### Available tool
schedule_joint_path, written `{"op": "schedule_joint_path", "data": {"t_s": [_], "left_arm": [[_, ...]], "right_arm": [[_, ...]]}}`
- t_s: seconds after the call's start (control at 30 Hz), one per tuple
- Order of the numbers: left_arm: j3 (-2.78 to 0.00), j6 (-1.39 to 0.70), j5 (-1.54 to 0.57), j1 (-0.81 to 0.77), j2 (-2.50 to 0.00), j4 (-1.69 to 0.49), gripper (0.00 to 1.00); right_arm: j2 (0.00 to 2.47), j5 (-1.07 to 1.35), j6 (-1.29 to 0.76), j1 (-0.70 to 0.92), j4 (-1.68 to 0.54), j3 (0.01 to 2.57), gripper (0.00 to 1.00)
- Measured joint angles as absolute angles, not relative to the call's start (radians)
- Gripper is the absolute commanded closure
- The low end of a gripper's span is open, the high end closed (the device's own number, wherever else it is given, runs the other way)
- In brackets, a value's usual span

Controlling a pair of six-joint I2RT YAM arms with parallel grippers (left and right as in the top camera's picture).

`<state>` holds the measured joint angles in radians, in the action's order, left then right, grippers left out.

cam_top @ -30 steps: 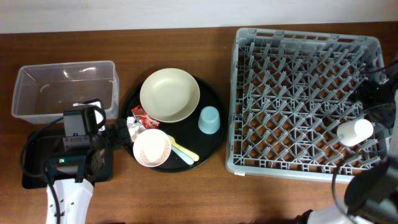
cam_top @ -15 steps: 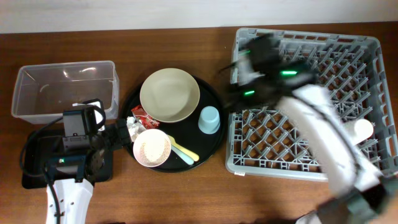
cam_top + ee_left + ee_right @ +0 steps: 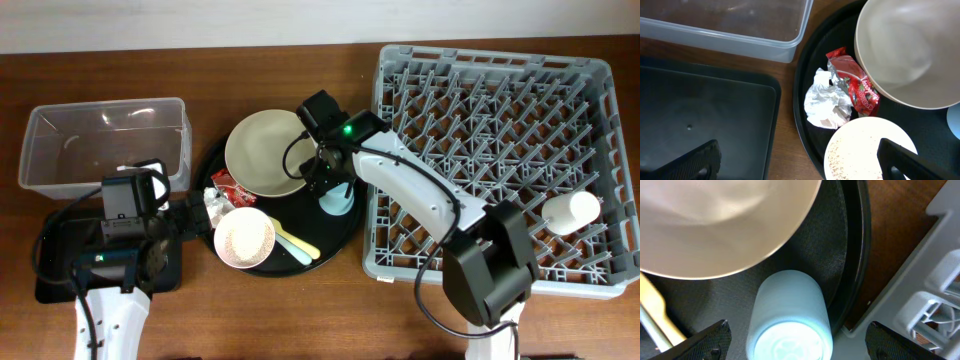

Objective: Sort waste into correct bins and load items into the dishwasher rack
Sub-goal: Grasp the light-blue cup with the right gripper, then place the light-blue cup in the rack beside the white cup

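Observation:
On the round black tray sit a cream bowl, a light blue cup, a pink bowl holding rice grains, a red wrapper, a crumpled silver foil and yellow and mint utensils. My right gripper is open over the upside-down blue cup, its fingers on either side of it. My left gripper is open and empty just left of the foil and the wrapper. A white cup lies in the grey rack.
The clear tub stands at the back left. The shallow black tray lies under my left arm. The rack's corner is close to the right of the blue cup. The cream bowl is just behind the cup.
My right arm has swung from the rack's right side across the rack to above the blue cup. The white cup stays in the rack. The left arm has not moved.

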<state>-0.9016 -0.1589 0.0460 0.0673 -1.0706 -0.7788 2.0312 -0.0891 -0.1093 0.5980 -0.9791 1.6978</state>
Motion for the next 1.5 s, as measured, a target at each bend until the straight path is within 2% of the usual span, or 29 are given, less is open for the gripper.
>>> {"op": "schedule_joint_path", "data": {"t_s": [0.07, 0.17, 0.23, 0.27, 0.6, 0.87, 0.97, 1.2, 1.5], "left_arm": [[-0.902, -0.159, 0.046, 0.067, -1.071, -0.779, 0.01], [-0.902, -0.159, 0.046, 0.067, -1.071, -0.779, 0.01], [-0.902, -0.159, 0.046, 0.067, -1.071, -0.779, 0.01], [-0.902, -0.159, 0.046, 0.067, -1.071, -0.779, 0.01], [-0.902, -0.159, 0.046, 0.067, -1.071, -0.779, 0.01], [-0.902, -0.159, 0.046, 0.067, -1.071, -0.779, 0.01], [-0.902, -0.159, 0.046, 0.067, -1.071, -0.779, 0.01], [-0.902, -0.159, 0.046, 0.067, -1.071, -0.779, 0.01], [-0.902, -0.159, 0.046, 0.067, -1.071, -0.779, 0.01]], "right_arm": [[2.053, -0.086, -0.104, 0.597, -0.987, 1.698, 0.21], [2.082, -0.078, -0.109, 0.597, -0.999, 1.698, 0.33], [2.087, -0.073, -0.11, 0.597, -1.0, 1.698, 0.44], [2.087, -0.07, -0.11, 0.597, -1.002, 1.698, 0.45], [2.054, -0.048, -0.133, 0.597, -1.106, 1.733, 0.47], [1.774, -0.104, -0.163, 0.571, -1.18, 1.839, 0.46], [1.67, -0.158, -0.193, 0.49, -1.235, 1.85, 0.46], [1.611, -0.213, -0.27, 0.135, -1.462, 1.849, 0.46], [1.611, -0.217, -0.288, -0.191, -1.473, 1.757, 0.46]]}}
